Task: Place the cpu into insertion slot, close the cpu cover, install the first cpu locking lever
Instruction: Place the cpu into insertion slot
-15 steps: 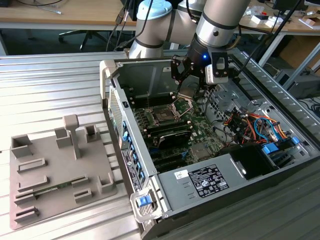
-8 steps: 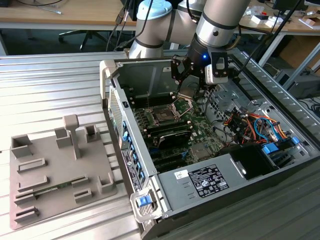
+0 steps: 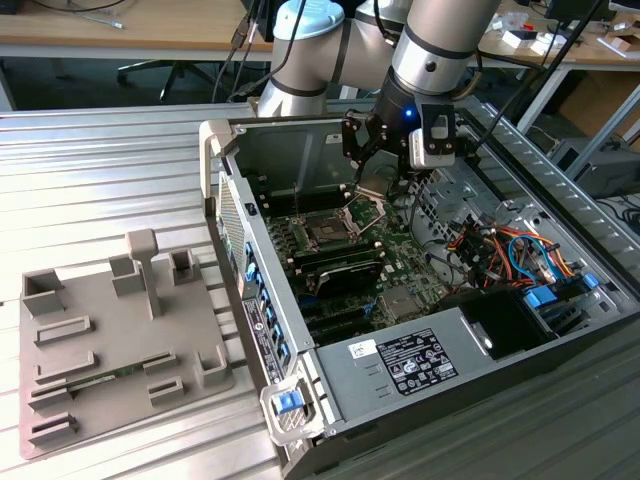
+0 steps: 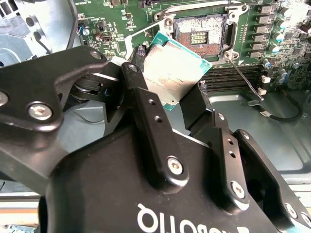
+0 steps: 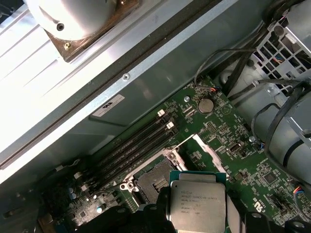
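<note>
Inside the open computer case (image 3: 262, 320), lying on a ribbed metal table (image 3: 100, 150): green motherboard (image 3: 398, 248) with the insertion slot (image 4: 199, 36) bare, contacts exposed, the cpu cover (image 5: 210, 153) swung up off it. Grips the cpu (image 4: 175, 73) by two opposite edges between the fingers (image 4: 146, 111) of the gripper (image 3: 377, 186), parted just to chip width. Holds it silvery face up, tilted, in the air close to the slot, not touching. Reaches down into the case from over its far wall, wrist angled steeply.
</note>
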Available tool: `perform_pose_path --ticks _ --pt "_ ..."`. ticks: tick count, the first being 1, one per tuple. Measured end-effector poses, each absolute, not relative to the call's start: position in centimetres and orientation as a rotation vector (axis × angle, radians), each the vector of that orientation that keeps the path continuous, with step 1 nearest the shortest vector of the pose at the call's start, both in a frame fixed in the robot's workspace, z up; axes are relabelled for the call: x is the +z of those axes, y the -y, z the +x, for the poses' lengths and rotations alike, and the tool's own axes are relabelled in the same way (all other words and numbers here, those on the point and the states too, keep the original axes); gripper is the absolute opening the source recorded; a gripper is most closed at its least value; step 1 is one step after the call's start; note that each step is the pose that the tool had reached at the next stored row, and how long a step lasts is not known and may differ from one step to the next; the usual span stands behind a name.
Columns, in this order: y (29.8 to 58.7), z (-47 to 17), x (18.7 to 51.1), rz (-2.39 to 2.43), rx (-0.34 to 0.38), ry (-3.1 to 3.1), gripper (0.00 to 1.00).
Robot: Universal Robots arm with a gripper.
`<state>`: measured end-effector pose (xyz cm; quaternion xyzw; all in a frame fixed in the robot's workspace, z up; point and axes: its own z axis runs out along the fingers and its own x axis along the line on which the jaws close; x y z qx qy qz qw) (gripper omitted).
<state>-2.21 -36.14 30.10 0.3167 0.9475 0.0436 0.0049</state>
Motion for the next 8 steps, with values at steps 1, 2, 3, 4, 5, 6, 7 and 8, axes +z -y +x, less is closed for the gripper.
perform_pose_path --ticks 1,2,3,4,5,6,7,8 --pt "36.14 -2.21 30.10 0.993 0.137 -2.967 0.55" --pt "36.14 -2.21 30.10 0.993 0.137 -2.967 0.55" --pt "36.14 -2.21 30.10 0.994 0.137 -2.967 0.55" --pt "36.14 -2.21 30.10 0.997 0.137 -2.966 0.55" --pt "36.14 -2.21 30.10 0.997 0.137 -2.965 0.55" --pt "36.14 -2.21 30.10 0.998 0.137 -2.965 0.55" --pt "36.14 -2.21 30.10 0.999 0.137 -2.965 0.55" --pt "36.14 -2.21 30.10 1.000 0.137 -2.964 0.55"
